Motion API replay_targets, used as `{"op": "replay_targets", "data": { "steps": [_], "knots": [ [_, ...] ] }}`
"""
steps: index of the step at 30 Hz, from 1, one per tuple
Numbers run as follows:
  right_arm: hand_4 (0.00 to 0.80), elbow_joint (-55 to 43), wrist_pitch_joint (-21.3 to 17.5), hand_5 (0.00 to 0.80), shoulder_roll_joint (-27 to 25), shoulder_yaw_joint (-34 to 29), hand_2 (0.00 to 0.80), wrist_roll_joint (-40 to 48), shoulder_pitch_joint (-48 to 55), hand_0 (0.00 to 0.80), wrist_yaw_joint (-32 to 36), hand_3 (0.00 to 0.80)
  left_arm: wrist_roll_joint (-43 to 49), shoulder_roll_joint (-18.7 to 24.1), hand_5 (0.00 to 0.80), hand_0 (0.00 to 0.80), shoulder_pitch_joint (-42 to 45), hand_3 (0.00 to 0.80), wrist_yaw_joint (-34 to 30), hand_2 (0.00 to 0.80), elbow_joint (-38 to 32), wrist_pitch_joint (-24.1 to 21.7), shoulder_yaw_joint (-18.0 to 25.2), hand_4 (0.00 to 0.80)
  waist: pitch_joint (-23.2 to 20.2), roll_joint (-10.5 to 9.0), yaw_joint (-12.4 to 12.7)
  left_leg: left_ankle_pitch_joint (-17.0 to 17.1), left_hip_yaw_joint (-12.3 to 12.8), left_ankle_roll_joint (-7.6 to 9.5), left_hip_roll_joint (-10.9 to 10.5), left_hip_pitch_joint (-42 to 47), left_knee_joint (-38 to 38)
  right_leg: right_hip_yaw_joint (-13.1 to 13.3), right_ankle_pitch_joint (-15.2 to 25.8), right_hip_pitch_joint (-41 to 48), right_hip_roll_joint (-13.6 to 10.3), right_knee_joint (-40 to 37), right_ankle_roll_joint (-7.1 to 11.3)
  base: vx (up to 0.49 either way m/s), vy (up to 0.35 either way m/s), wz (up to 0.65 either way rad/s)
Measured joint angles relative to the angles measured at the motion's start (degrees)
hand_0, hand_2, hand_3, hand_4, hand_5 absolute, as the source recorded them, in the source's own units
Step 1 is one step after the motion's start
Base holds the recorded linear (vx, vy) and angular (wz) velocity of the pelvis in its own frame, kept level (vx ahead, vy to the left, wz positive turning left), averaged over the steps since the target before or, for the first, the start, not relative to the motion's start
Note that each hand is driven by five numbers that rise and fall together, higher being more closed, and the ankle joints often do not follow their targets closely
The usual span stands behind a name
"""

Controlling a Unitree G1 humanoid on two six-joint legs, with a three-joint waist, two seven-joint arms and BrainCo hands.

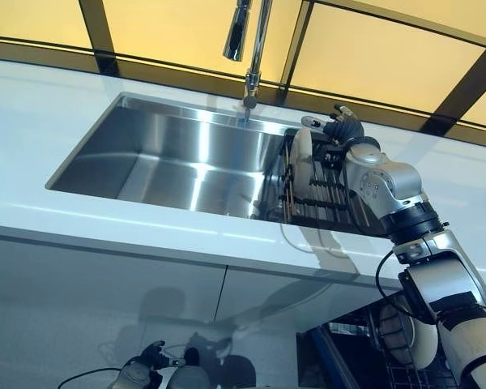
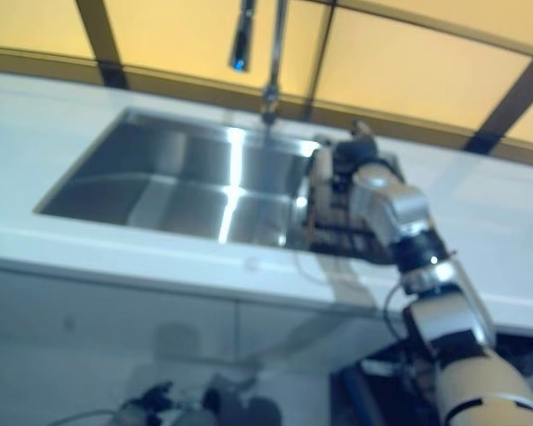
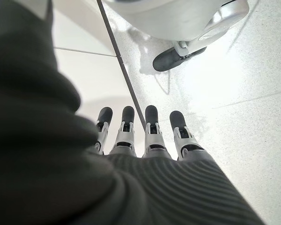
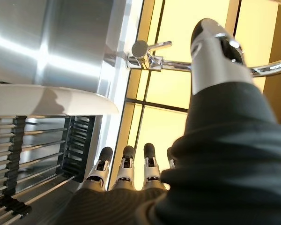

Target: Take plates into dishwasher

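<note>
Right robot hand [image 1: 343, 127], fingers straight, empty beside racked plate [image 1: 302, 159].

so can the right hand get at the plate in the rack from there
Probably yes. The right hand is right beside the plate, which stands upright in the rack at the sink's right end. Its fingers are straight and hold nothing, and nothing sits between hand and plate.

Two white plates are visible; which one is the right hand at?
The plate standing upright in the dish rack over the sink, beside the right hand. The other plate sits below in the dishwasher rack.
</note>
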Motion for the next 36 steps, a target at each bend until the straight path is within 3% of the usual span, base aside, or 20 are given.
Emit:
{"op": "replay_targets", "data": {
  "steps": [16, 36],
  "knots": [
    [0.000, 0.09, 2.55, 0.000, 1.85, 1.91, 0.000, 1.85, 3.08, 0.000, 2.49, 0.000, -0.01, 0.04, 0.000, 0.000, -0.02, 0.000, 0.00, 0.000, 0.01, 0.22, -0.15, 0.000, -0.45, -0.65, -0.04, -0.02, 1.01, 0.00, 0.25, -0.14, 0.04, 0.99, 0.06, -0.83, 0.01, 0.42, -0.09, 0.000, -0.005, -0.03],
    [0.000, 3.80, 2.96, 0.000, 4.32, 1.89, 0.000, 2.24, 4.20, 0.000, -0.49, 0.000, -0.05, 0.00, 0.000, 0.000, -0.25, 0.000, 0.06, 0.000, 0.00, 0.29, -0.22, 0.000, -0.36, -0.31, 0.02, -0.05, 0.97, -0.02, 0.30, -1.01, 0.26, 0.99, 0.08, -1.65, 0.01, 0.52, -0.12, 0.000, 0.000, 0.00]
  ]
}}
